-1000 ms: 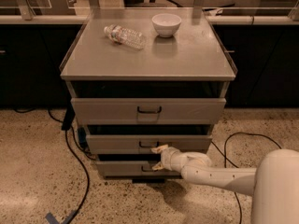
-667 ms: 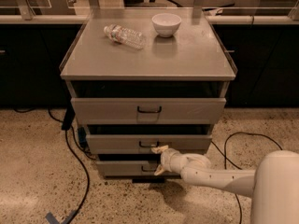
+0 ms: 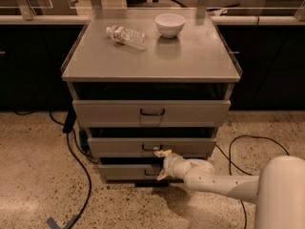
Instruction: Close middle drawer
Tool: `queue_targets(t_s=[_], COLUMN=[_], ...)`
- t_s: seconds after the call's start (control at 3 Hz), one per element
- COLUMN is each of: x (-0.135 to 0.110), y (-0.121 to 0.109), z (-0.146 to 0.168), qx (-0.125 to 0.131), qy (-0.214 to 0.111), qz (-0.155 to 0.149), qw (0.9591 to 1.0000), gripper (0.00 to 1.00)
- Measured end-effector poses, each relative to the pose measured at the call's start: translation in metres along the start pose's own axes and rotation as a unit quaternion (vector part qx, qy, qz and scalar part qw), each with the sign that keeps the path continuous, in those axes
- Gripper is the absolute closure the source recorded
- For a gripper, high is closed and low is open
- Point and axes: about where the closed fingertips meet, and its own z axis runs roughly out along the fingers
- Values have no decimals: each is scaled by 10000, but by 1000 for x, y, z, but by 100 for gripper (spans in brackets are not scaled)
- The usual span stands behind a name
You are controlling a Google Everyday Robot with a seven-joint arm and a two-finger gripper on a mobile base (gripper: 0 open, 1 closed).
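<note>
The grey metal cabinet [image 3: 151, 61] has three drawers, all pulled out a little. The middle drawer [image 3: 119, 147] has a flat grey front with a small dark bar handle [image 3: 151, 148] at its centre. My gripper [image 3: 162, 165] is at the end of the white arm [image 3: 219, 182] reaching in from the lower right. Its fingertips [image 3: 163, 153] spread apart, one just below the middle drawer's handle, the other by the bottom drawer's front [image 3: 125, 172]. It holds nothing.
The top drawer [image 3: 151, 112] sticks out furthest. A clear plastic bottle [image 3: 127, 36] lies on the cabinet top beside a white bowl [image 3: 170, 25]. Black cables [image 3: 78, 175] run over the speckled floor on the left and right [image 3: 248, 144] of the cabinet.
The gripper has stayed at the middle drawer's front with almost no movement. The drawers look unchanged.
</note>
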Motion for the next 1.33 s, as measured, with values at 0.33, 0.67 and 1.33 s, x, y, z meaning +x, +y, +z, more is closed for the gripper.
queue_targets(t_s=[0.33, 0.67, 1.33], x=[-1, -1, -2], y=[2, 2, 4], z=[1, 1, 0], qx=[-10, -10, 0], qy=[6, 6, 5], qz=[-26, -26, -28], qw=[10000, 10000, 10000], gripper=[0, 0, 15])
